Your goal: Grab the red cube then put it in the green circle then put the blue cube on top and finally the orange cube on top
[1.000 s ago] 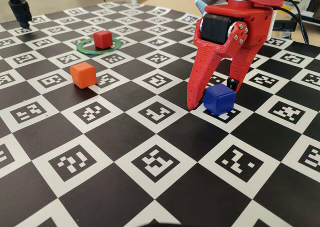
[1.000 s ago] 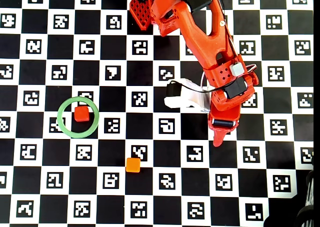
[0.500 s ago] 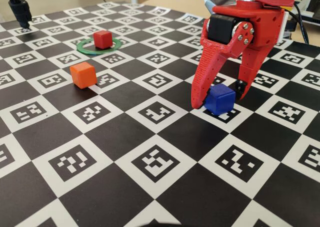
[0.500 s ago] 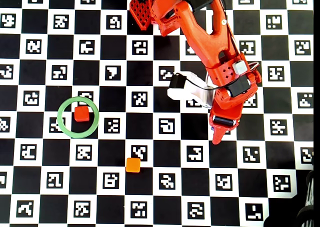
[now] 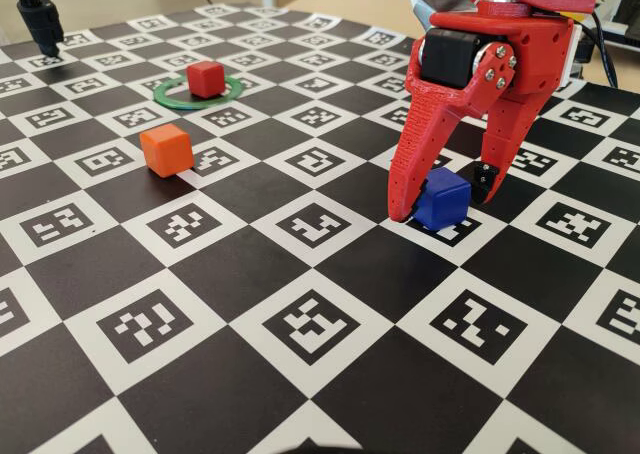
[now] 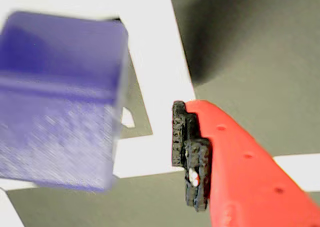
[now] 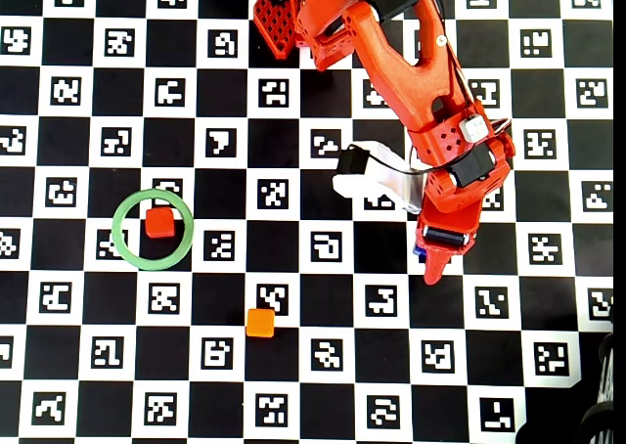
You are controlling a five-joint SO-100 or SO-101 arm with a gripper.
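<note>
The blue cube (image 5: 442, 198) sits on a white square of the board, right of centre in the fixed view. My red gripper (image 5: 443, 200) stands open astride it, the left finger close against it. In the wrist view the blurred blue cube (image 6: 60, 102) is clearly apart from the black pad of the one finger (image 6: 190, 152) that shows. From overhead the gripper (image 7: 431, 264) hides nearly all of this cube. The red cube (image 5: 205, 77) (image 7: 159, 222) rests inside the green circle (image 5: 172, 100) (image 7: 117, 231). The orange cube (image 5: 166, 149) (image 7: 260, 323) lies alone, nearer the front.
The whole table is a black-and-white checkerboard (image 5: 150, 324) printed with markers. A black stand (image 5: 40, 19) rises at the far left corner in the fixed view. Black cables (image 7: 597, 420) lie off the lower right corner in the overhead view.
The gripper has shifted slightly to the right in both the fixed and overhead views, still astride the blue cube. The red and orange cubes have not moved.
</note>
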